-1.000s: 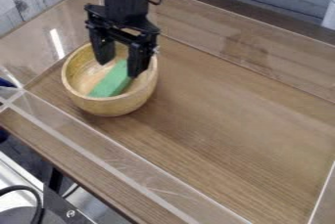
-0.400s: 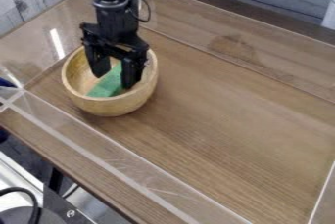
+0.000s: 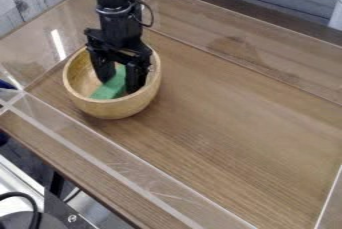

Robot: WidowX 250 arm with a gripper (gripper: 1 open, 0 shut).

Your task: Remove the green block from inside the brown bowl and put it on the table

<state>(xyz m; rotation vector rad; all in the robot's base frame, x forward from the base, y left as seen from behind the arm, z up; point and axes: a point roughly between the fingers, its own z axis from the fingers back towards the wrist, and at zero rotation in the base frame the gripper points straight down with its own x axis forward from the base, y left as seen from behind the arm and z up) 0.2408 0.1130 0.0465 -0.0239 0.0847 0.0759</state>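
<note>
The brown bowl (image 3: pixel 83 104) stands on the table (image 3: pixel 227 123) at the left. Inside it lies the green block (image 3: pixel 110 88), partly hidden by the gripper. My black gripper (image 3: pixel 119 76) points straight down into the bowl. Its two fingers stand open on either side of the block's upper end, one at the left and one at the right. The jaws are not closed on the block. I cannot tell whether a finger touches it.
Clear acrylic walls (image 3: pixel 160 188) run along the table's edges, close to the bowl at the left and front. Bare wood-grain tabletop stretches to the right of the bowl. A dark stand base (image 3: pixel 20 213) shows at the lower left, off the table.
The gripper has sunk a little deeper into the bowl, shifting slightly left, and now straddles the green block. Its jaws stayed open.
</note>
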